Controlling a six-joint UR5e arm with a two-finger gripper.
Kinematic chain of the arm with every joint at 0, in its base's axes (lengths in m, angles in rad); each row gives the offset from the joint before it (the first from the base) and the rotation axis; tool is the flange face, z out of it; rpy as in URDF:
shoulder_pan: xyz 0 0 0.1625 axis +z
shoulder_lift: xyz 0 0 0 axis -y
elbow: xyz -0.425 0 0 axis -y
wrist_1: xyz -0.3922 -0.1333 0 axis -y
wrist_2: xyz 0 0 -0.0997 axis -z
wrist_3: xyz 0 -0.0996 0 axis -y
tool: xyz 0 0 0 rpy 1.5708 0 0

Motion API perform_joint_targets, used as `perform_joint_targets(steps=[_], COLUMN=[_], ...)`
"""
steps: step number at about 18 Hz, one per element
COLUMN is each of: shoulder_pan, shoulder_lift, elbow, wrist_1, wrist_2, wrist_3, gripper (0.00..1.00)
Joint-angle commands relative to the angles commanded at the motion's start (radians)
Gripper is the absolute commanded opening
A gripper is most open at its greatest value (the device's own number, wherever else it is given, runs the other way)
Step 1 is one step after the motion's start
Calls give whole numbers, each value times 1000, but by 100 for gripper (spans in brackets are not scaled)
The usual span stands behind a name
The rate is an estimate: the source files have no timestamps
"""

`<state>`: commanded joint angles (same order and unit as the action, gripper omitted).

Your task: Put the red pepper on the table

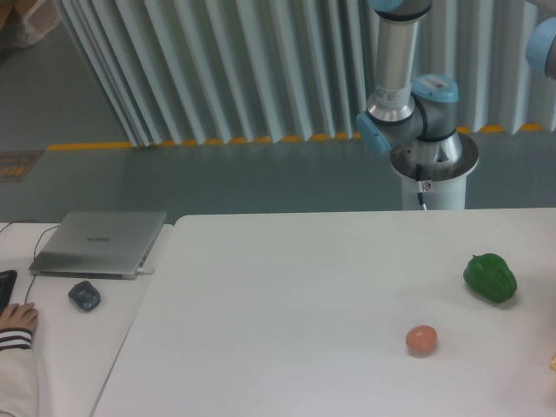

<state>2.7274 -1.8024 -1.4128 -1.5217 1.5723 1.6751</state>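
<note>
1. I see the robot arm point(408, 95) only in part; its upper reaches run off the top of the frame.
2. Its tube section point(396, 56) is smooth silver-grey metal, round in cross-section.
3. The joints carry pale blue plastic caps: one point(434, 88) facing up and to the right, one point(372, 133) at the left side.
4. Another pale blue rounded piece point(542, 45) shows at the right edge.
5. The joint housings between the caps are grey metal.
6. The base point(433, 161) is a round silver flange sitting on a white cylindrical pedestal point(432, 193).
7. A thin dark cable point(422, 193) hangs down the pedestal front, below a small red mark.
</note>
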Motion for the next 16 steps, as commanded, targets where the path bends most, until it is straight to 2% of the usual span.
perform_joint_targets(steps=[12, 16], shoulder_pan=[5, 2], shoulder_lift=[2, -11], elbow=[0, -8], wrist_1=[23, 107], wrist_2=[-83, -83], wrist_3=[-12, -12], gripper=[100, 100])
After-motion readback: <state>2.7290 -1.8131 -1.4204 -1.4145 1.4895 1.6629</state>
